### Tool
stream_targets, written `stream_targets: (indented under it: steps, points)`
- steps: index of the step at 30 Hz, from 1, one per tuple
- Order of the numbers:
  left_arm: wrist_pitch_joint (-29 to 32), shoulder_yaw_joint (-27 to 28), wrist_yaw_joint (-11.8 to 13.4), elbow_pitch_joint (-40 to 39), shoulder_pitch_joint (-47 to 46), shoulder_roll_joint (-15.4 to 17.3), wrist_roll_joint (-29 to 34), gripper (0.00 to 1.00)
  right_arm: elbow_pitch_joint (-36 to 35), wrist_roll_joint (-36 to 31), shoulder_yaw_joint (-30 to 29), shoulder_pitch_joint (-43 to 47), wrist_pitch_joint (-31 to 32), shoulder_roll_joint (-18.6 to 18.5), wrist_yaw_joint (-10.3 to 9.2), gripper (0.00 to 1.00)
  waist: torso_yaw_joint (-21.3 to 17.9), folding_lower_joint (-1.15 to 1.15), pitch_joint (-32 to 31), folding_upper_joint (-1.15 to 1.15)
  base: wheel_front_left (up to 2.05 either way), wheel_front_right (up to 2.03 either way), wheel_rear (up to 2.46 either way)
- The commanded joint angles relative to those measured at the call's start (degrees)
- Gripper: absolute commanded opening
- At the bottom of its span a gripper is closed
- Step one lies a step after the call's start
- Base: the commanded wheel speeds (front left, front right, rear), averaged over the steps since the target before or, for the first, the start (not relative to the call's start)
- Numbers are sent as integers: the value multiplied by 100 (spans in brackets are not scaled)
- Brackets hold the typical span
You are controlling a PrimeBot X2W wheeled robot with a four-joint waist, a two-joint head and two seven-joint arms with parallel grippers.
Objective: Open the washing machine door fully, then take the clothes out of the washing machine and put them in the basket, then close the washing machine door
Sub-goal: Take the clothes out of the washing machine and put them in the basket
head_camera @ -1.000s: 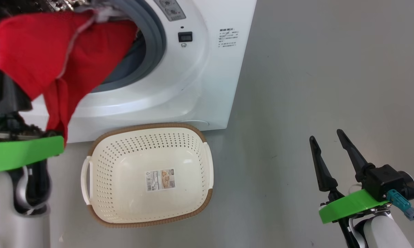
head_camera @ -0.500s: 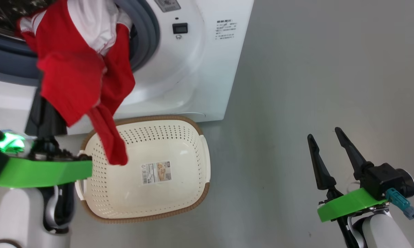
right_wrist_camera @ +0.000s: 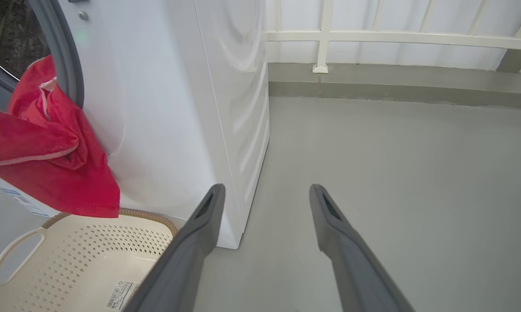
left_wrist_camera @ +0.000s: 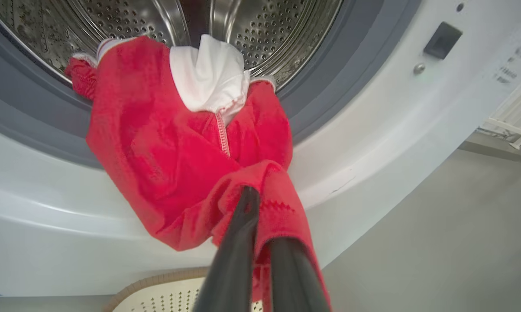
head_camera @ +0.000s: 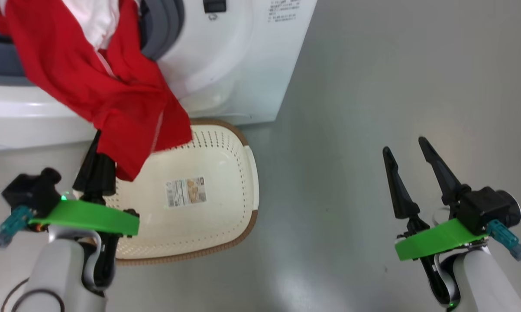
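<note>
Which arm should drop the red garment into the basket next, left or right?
Left. The left pincer is shut on the clothes, which hang from the washing machine above the basket. The right pincer is open and empty, off to the side over floor.

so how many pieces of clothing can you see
1: a red garment draped out of the washing machine above the basket, held by the left gripper; others may hide inside.
</note>
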Motion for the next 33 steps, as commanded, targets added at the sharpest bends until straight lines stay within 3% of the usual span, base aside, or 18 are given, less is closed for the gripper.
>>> stream_targets:
  steps: [1,21,24,25,26,27,33]
  points:
    - [-28,121,-32,25,-171,210,53,0,-160,47,158,-83,-37,-13,28,100,-64,0,261,0,0,0,0]
    - [-28,-506,-32,2292,-1777,543,73,3,-295,241,280,-467,-37,-13,28,100,-269,0,1147,0,0,0,0]
    - [-28,-553,-32,2469,-1946,574,21,34,-292,256,301,-506,-37,-13,28,100,-287,0,1196,0,0,0,0]
    - [-28,-575,-32,2545,-2020,597,-6,75,-290,264,308,-531,-37,-13,28,100,-296,0,1216,0,0,0,0]
    - [-28,-584,-32,2569,-2045,605,-15,94,-287,266,311,-539,-37,-13,28,100,-299,0,1219,0,0,0,0]
    - [-28,-595,-32,2585,-2063,609,-22,100,-283,265,310,-543,-37,-13,28,100,-298,0,1219,0,0,0,0]
    - [-28,-643,-32,2592,-2055,593,-71,100,-265,241,274,-554,-37,-13,28,100,-253,0,1195,0,0,0,0]
